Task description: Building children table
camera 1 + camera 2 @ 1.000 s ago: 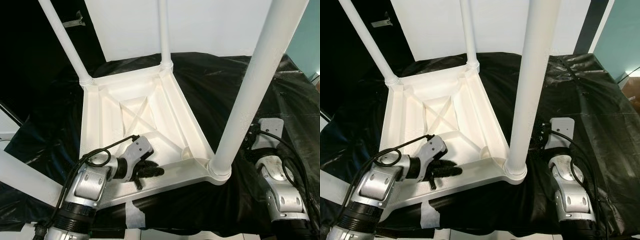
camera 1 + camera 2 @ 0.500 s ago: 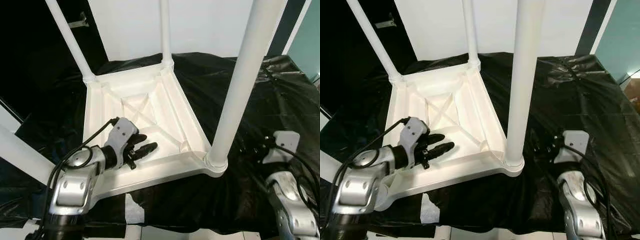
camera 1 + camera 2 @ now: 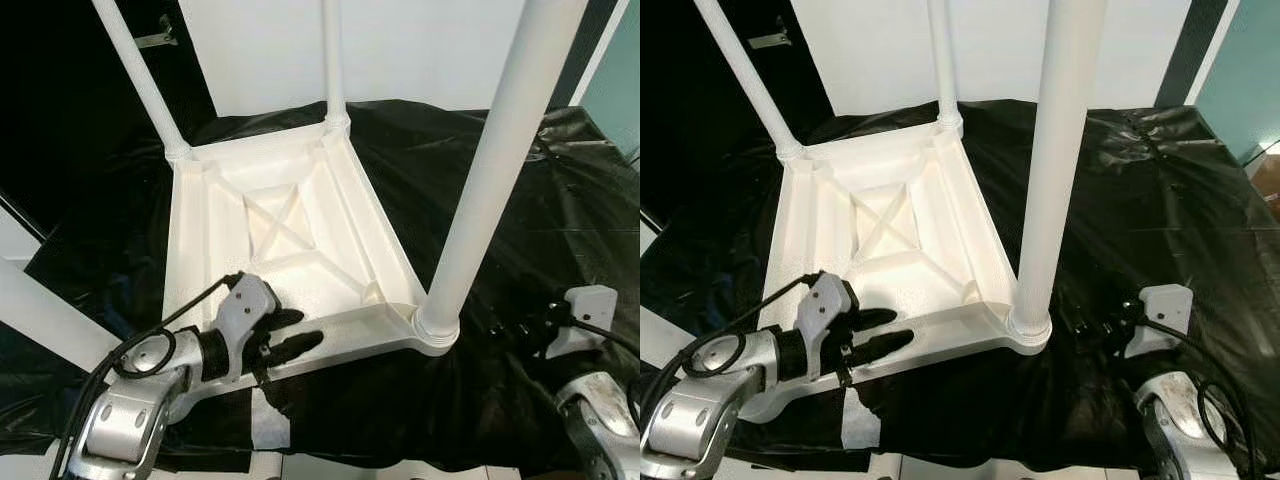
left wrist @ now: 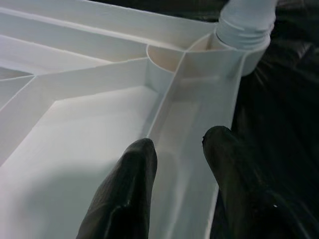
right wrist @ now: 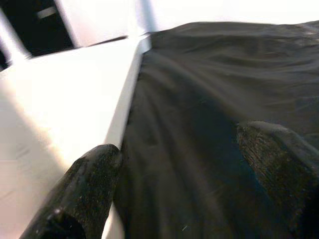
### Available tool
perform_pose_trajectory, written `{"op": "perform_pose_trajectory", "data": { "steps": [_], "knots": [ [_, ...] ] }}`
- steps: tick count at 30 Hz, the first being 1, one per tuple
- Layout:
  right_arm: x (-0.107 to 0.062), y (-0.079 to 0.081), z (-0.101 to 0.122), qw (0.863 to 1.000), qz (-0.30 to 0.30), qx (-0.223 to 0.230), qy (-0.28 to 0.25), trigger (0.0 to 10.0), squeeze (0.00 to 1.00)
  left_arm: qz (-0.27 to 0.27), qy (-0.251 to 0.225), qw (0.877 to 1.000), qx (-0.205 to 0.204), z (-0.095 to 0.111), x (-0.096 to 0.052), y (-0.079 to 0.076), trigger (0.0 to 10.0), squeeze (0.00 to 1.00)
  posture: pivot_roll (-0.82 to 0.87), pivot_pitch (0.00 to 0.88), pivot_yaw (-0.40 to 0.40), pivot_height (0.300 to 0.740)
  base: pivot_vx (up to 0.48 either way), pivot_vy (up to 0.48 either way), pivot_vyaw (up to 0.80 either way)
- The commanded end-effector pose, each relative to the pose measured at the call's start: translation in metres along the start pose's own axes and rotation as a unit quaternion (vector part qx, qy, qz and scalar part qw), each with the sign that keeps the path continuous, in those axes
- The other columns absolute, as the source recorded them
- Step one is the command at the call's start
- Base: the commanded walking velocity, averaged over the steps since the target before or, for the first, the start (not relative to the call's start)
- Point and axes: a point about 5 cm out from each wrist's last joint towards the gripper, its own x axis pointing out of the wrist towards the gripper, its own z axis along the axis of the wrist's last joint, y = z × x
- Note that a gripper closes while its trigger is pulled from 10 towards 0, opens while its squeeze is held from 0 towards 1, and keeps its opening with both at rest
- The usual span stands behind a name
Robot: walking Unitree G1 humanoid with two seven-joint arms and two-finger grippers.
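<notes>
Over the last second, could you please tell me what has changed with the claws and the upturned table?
The left claw lifted over the table's hollow underside half a second ago, then dropped back to the near rim, which its open fingers now straddle without gripping. The right arm drew back toward the robot. The white table rests upside down on the black sheet, unchanged.

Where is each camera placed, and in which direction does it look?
Left eye view: on the head, looking forward and down at the upturned white table on black sheeting; left gripper at the near rim.
Right eye view: the same scene from the other eye; right arm low on the right.
Left wrist view: along the left gripper's fingers, which straddle the rim near a leg socket.
Right wrist view: along the right gripper, open over the sheeting beside the table's edge.
Shared: both wrist views show the table.
</notes>
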Motion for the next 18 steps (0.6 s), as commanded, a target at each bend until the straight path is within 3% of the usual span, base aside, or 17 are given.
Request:
{"op": "perform_pose_trajectory", "data": {
  "steps": [1,10,18],
  "knots": [
    [-0.008,0.003,0.001,0.999,0.031,-0.003,0.012,10.0,0.0,-0.111,0.02,0.993,0.019,-0.003,-0.003,-0.014,10.0,0.0,-0.06,0.076,0.051,0.74,0.0,0.0,0.0],
    [-0.019,0.003,0.001,0.992,0.109,-0.018,0.052,10.0,0.0,-0.082,0.065,0.993,0.051,-0.018,0.007,-0.016,10.0,0.0,-0.07,0.072,0.042,0.74,0.0,0.0,0.0],
    [-0.01,0.011,0.003,0.984,0.169,-0.018,0.058,10.0,0.0,-0.042,0.084,0.992,0.082,-0.02,0.018,-0.006,10.0,0.0,-0.07,0.072,0.048,0.74,0.0,0.0,0.0]
  ]
}}
